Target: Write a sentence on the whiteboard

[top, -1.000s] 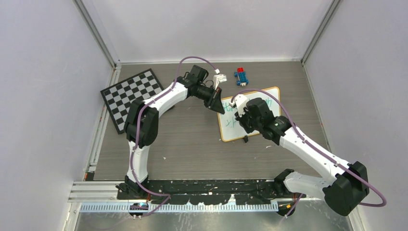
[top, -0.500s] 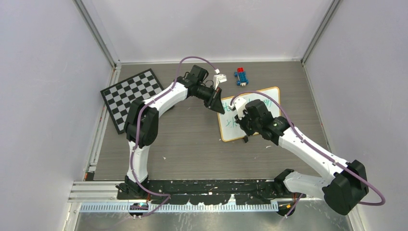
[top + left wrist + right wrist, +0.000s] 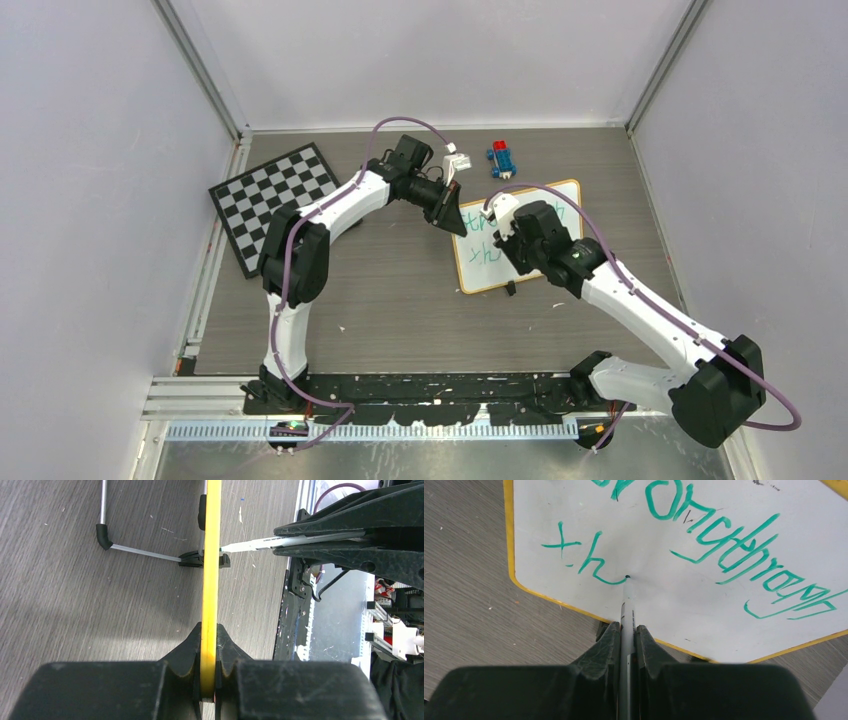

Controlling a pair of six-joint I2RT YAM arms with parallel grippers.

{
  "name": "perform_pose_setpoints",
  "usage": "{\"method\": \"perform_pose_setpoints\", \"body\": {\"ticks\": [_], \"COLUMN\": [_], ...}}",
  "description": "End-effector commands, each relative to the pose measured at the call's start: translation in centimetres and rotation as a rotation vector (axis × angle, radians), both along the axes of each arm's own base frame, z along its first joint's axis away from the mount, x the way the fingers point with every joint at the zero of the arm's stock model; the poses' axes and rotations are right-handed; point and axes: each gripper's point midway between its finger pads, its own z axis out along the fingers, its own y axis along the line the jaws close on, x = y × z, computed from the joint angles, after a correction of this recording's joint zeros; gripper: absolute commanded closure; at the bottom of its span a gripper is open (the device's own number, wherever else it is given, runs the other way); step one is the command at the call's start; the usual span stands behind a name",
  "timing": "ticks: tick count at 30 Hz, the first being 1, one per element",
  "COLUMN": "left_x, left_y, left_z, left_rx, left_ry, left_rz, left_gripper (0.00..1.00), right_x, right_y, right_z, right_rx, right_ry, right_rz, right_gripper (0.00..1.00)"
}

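Now we are pinching the whiteboard [image 3: 664, 605], just right of the table's [image 3: 400, 300] middle, in our left gripper [image 3: 209, 635]; our right gripper [image 3: 626, 630] is clamping a marker [image 3: 627, 605], tip touching the sentence's [image 3: 719, 545] second line.

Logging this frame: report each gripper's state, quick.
Left gripper: closed, clamping the whiteboard by its edge.
Right gripper: closed, holding a marker, tip at the whiteboard.
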Motion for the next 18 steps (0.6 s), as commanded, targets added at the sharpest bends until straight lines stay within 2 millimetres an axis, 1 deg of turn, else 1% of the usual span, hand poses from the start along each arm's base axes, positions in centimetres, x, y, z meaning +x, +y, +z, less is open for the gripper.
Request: {"method": "perform_pose_setpoints", "body": {"ticks": [1, 6, 9, 13, 18], "left_x": [0.7, 0.7, 0.7, 0.8, 0.8], "left_y": [0.0, 0.0, 0.0, 0.0, 0.0], "left_z": [1.7, 1.8, 1.7, 1.6, 1.5], "left_rx": [-0.011, -0.012, -0.011, -0.011, -0.011], "left_ry": [-0.045, -0.047, -0.045, -0.054, -0.065], "left_rz": [0.018, 0.018, 0.018, 0.013, 0.008], "left_gripper": [1.00, 1.00, 1.00, 1.00, 1.00], "right_x": [2.6, 2.0, 1.2, 0.4, 0.0], "right_y": [1.2, 2.1, 2.5, 2.2, 1.5], "right_z": [3.4, 2.6, 1.4, 0.2, -0.5], "right_rx": [0.072, 0.100, 0.106, 0.095, 0.060], "right_ry": [-0.114, -0.066, -0.018, 0.014, 0.024], "right_rz": [-0.026, 0.008, 0.030, 0.041, 0.039], "right_gripper": [1.00, 1.00, 1.00, 1.00, 1.00]}}
